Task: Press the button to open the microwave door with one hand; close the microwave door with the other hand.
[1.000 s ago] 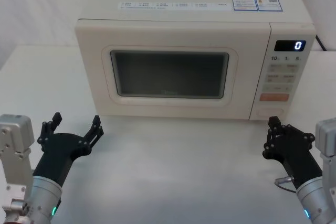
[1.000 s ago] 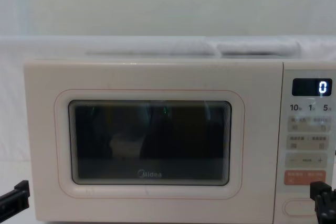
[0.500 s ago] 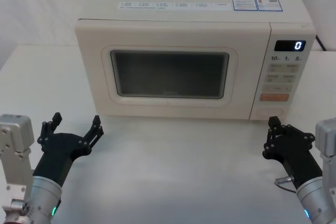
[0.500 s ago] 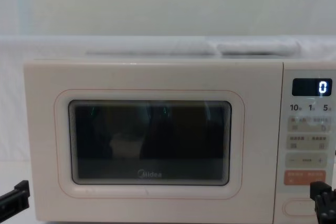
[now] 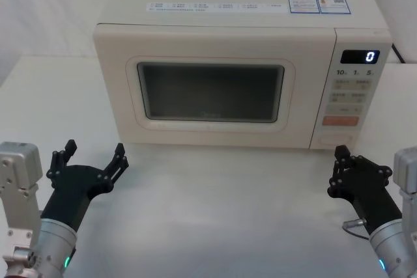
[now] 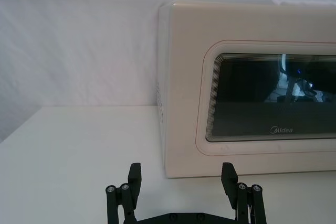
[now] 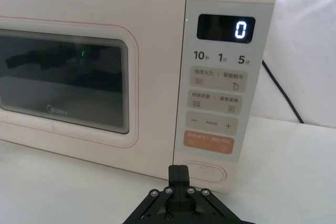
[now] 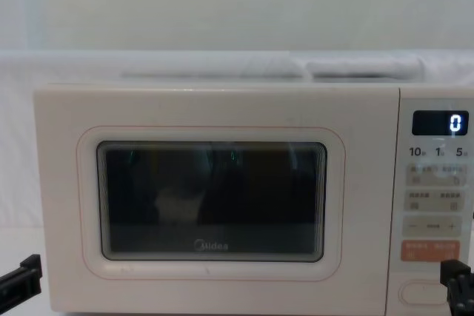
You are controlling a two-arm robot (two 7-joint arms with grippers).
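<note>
White table, microwave door still shut, both claws about level.

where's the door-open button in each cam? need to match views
Head view: the button is at the bottom of the keypad panel, just ahead of the right gripper.
Chest view: button in the lower right corner, beside the right gripper.
Right wrist view: button low centre, just right of the shut gripper's tips.
Left wrist view: not in it; it faces the microwave door.
Shared landmark: the orange key directly above the button.
</note>
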